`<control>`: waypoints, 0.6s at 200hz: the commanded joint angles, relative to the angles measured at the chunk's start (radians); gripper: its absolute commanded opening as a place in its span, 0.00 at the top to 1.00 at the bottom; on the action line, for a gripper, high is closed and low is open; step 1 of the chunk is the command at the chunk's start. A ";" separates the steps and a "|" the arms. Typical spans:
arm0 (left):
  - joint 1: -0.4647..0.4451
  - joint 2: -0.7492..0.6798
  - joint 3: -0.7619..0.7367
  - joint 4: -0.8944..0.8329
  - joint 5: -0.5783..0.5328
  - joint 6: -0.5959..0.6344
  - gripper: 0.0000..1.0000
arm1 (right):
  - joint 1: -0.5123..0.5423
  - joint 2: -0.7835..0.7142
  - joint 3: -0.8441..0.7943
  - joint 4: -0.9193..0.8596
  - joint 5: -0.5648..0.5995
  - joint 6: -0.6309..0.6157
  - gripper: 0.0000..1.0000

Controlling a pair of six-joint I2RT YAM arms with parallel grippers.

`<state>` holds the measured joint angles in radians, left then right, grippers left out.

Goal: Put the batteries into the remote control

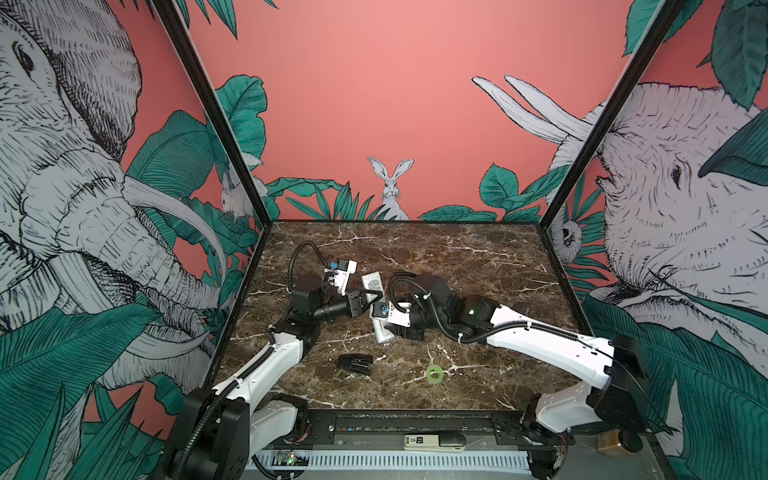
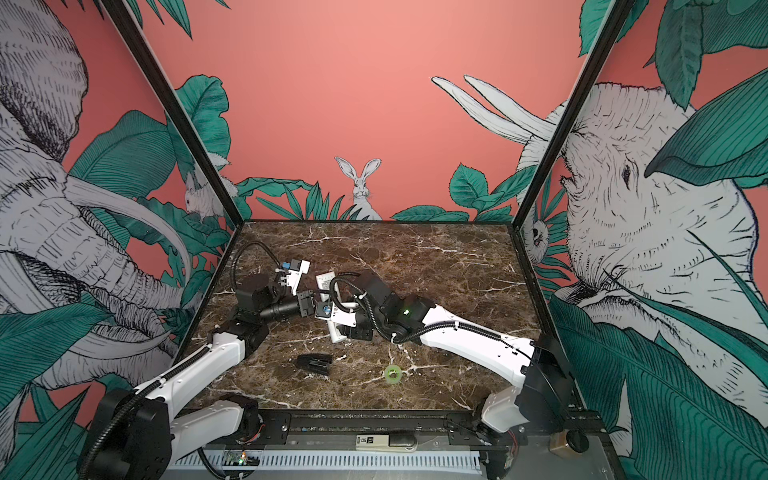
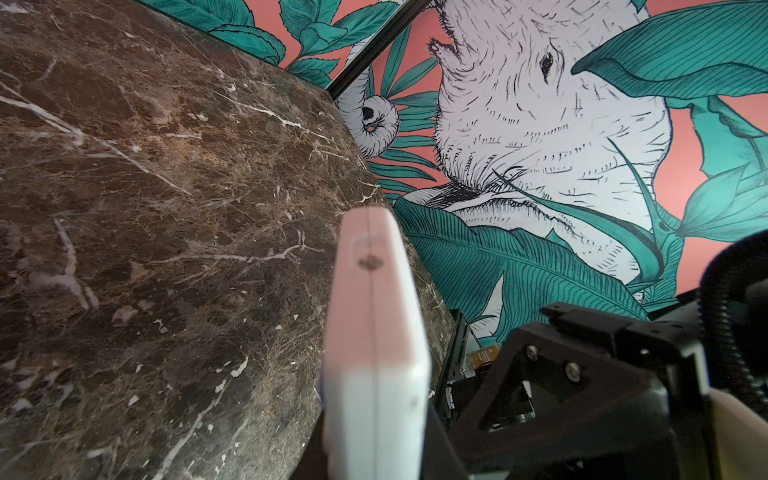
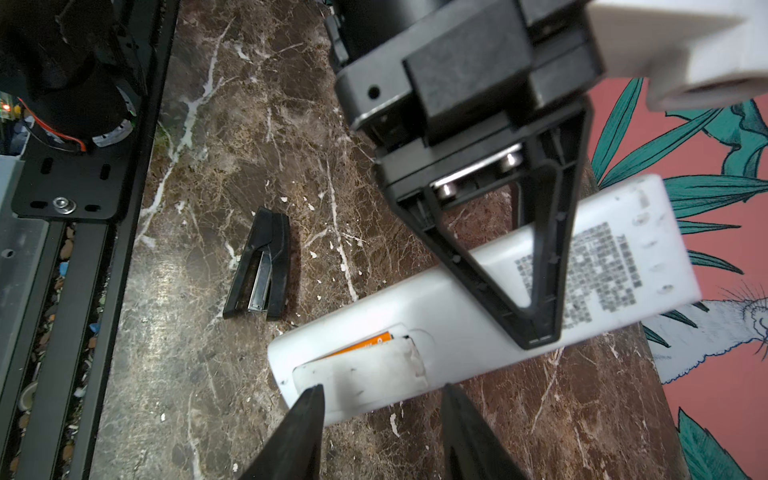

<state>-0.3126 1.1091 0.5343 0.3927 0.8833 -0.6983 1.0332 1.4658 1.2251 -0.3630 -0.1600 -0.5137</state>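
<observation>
Nearest the lens, right gripper [image 4: 382, 419]: jaws part-way apart, holding nothing, fingertips [image 4: 309, 411] either side of the remote control [image 4: 457, 307] at its near end. Remote mid-table, back side up, printed label [image 4: 598, 270] showing. Left gripper [image 4: 534, 332] clamped across its middle. Battery bay at the end by the right gripper: one orange battery [image 4: 365, 345] inside, white cover piece [image 4: 361, 374] askew over the rest; a second battery under it, cannot tell. Stapler [image 4: 259, 266] near. Green tape ring [image 1: 434, 372] toward front of marble table [image 1: 478, 257], well apart from the remote
</observation>
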 commanded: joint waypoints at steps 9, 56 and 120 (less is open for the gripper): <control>-0.004 -0.010 0.004 0.046 0.026 -0.008 1.00 | 0.019 0.017 0.034 0.035 0.035 -0.025 0.54; -0.004 -0.010 0.004 0.049 0.023 -0.010 1.00 | 0.030 0.032 0.040 0.026 0.077 -0.043 0.55; -0.004 -0.013 0.003 0.048 0.023 -0.011 1.00 | 0.041 0.041 0.040 0.030 0.085 -0.047 0.59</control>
<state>-0.3126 1.1091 0.5343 0.3946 0.8833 -0.6998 1.0630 1.4994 1.2419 -0.3557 -0.0814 -0.5476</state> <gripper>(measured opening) 0.201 0.418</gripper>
